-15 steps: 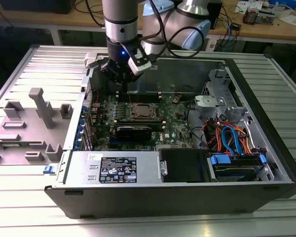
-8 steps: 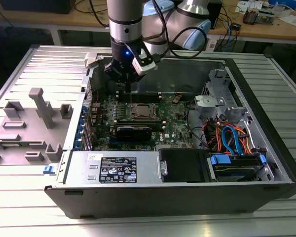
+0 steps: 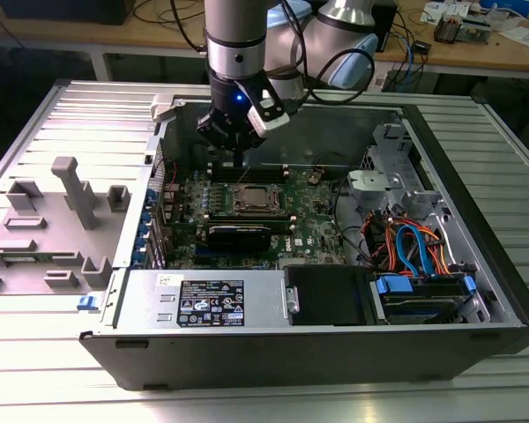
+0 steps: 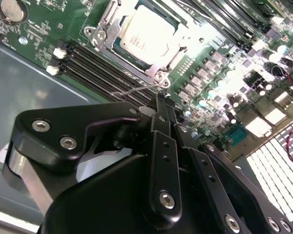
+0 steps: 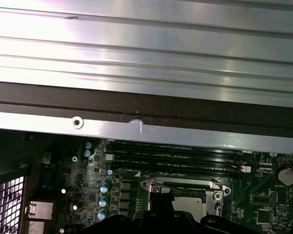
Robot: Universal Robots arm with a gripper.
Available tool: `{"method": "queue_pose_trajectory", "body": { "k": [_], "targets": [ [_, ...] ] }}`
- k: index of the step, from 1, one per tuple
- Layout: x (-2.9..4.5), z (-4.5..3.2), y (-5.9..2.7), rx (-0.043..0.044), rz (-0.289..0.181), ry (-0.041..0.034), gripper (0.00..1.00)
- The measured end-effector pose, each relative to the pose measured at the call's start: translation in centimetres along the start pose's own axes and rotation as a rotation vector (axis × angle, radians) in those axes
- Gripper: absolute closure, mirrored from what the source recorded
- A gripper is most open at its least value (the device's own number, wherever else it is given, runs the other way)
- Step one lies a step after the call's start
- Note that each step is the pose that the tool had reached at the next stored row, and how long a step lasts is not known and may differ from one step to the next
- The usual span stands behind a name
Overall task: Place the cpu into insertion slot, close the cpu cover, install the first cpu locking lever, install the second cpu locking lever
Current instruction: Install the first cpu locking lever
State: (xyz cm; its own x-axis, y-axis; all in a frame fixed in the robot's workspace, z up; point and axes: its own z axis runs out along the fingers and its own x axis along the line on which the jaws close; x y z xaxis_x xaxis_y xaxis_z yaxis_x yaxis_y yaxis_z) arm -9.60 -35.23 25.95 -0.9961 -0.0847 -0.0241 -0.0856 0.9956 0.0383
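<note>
The cpu [image 4: 147, 35], a small flat square chip with a dull silver-grey metal top, lies in the insertion slot [image 4: 158, 74]. This is a square socket with a silver metal rim and screw heads at its corners, near the middle of the green circuit board [image 3: 313, 225]. The cpu cover [image 4: 105, 23], a thin stamped silver frame plate with a large central window, appears to lie down over the chip. Glare in the second wrist view makes it hard to be sure the plate sits fully flat. A thin bent silver wire locking lever [image 4: 136, 89] runs along the side of the socket nearest the tool.

The black metal gripper [image 3: 238, 159] [image 4: 161, 100], built of bolted link plates, hangs low over the board on the far side of the socket in the exterior view. Its two narrow fingers are pressed together at the tips, right by the wire lever. I cannot tell whether they touch it.

The board sits in an open dark grey steel computer case [image 3: 335, 357], which lies on its side on a ribbed aluminium table [image 3: 62, 388]. The case also holds:
- rows of long black memory slots [image 5: 176, 157] beside the socket
- a long black rectangular card [image 3: 238, 233]
- a silver sheet-metal box with a printed label [image 3: 207, 304]
- a bundle of orange and blue cables [image 3: 406, 247] towards the exterior view's right

On the table at the exterior view's left stands a grey plastic fixture with upright pegs and pockets [image 3: 66, 189].
</note>
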Motion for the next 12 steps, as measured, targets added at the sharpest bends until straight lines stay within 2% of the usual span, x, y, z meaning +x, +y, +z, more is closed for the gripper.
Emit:
{"method": "queue_pose_trajectory", "body": {
  "k": [4, 6, 12],
  "targets": [
    [-0.12, 0.55, -0.03, 0.0007, 0.014, -0.0039, 0.89],
    [-0.13, 0.63, -0.04, 0.0045, 0.017, -0.0037, 0.89],
    [-0.13, 0.65, -0.03, 0.0049, 0.018, -0.0038, 0.89]
  ]
}}
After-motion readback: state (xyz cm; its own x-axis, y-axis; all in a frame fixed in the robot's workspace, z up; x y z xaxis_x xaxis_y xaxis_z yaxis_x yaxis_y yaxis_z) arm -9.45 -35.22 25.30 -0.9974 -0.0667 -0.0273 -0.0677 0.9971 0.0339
